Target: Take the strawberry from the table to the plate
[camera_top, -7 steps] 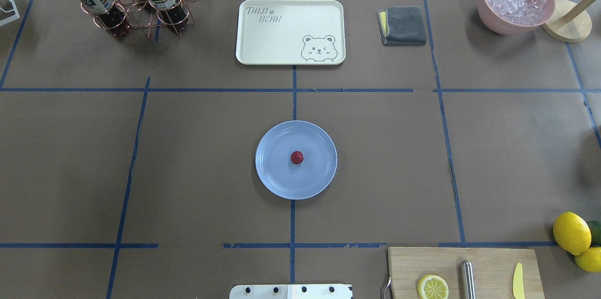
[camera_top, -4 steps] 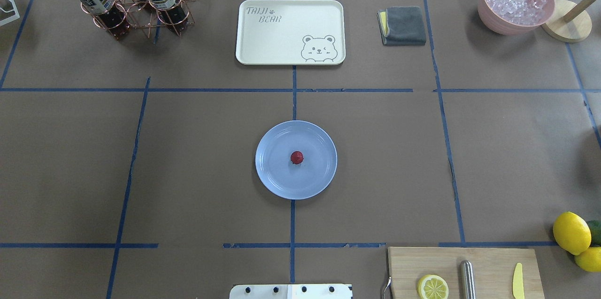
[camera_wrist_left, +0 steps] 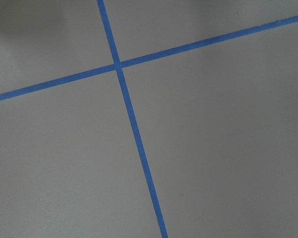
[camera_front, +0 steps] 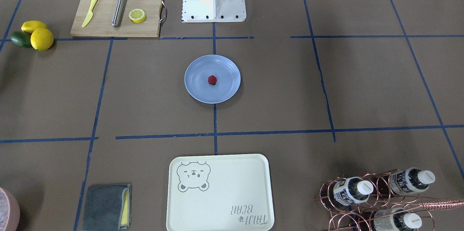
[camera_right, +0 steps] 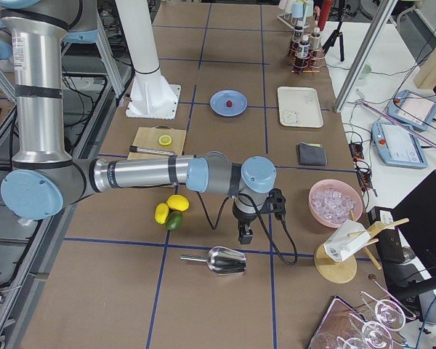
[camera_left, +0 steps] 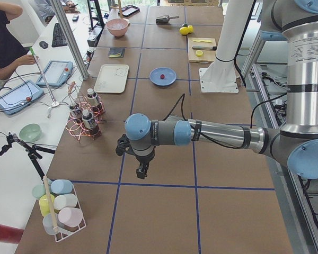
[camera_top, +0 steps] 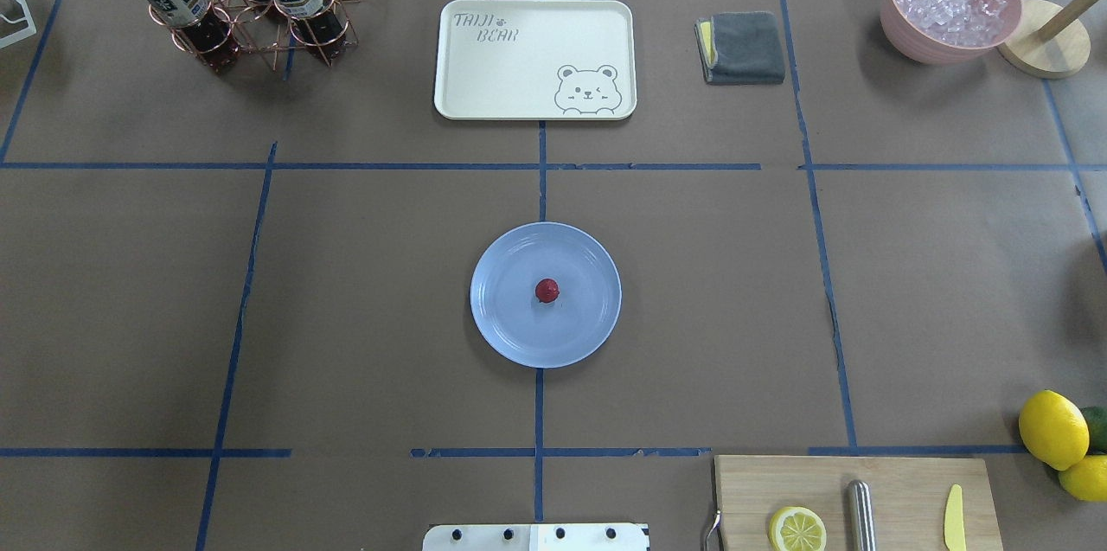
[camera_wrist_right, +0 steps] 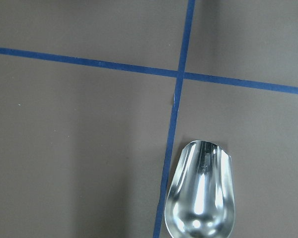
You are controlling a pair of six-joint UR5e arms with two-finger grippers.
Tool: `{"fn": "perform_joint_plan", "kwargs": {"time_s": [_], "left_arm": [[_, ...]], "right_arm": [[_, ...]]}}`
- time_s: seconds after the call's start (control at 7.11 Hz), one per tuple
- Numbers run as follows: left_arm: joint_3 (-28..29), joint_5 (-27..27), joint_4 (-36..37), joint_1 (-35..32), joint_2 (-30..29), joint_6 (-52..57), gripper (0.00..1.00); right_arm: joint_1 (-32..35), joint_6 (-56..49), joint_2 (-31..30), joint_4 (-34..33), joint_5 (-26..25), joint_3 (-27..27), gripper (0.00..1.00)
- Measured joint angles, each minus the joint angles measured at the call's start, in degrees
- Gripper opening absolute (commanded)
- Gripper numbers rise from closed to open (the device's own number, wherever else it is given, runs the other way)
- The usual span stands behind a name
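A small dark-red strawberry (camera_top: 546,291) lies in the middle of the round light-blue plate (camera_top: 590,313), which rests at the centre of the brown taped table (camera_top: 363,291). From the front, the strawberry (camera_front: 212,80) is again seen on the plate (camera_front: 197,87). No gripper is near it. My left gripper (camera_left: 142,172) hangs over bare table far to the left end, and my right gripper (camera_right: 245,236) hangs far to the right end beside a metal scoop (camera_right: 218,260). Both show only in the side views, so I cannot tell whether they are open or shut.
A cream bear tray (camera_top: 534,58) and folded grey cloth (camera_top: 742,47) lie beyond the plate. A copper bottle rack (camera_top: 246,2) stands far left, a pink bowl of ice (camera_top: 950,2) far right. A cutting board (camera_top: 856,503) and lemons (camera_top: 1053,430) sit near right.
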Motion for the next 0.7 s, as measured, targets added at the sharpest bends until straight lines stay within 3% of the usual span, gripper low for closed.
{"fn": "perform_joint_plan", "kwargs": {"time_s": [0.7], "left_arm": [[2.4,0.6,-9.8,-0.1,-2.1,0.3,1.0]], "right_arm": [[-3.4,1.7,0.1,0.5,0.2,1.1,1.0]]}}
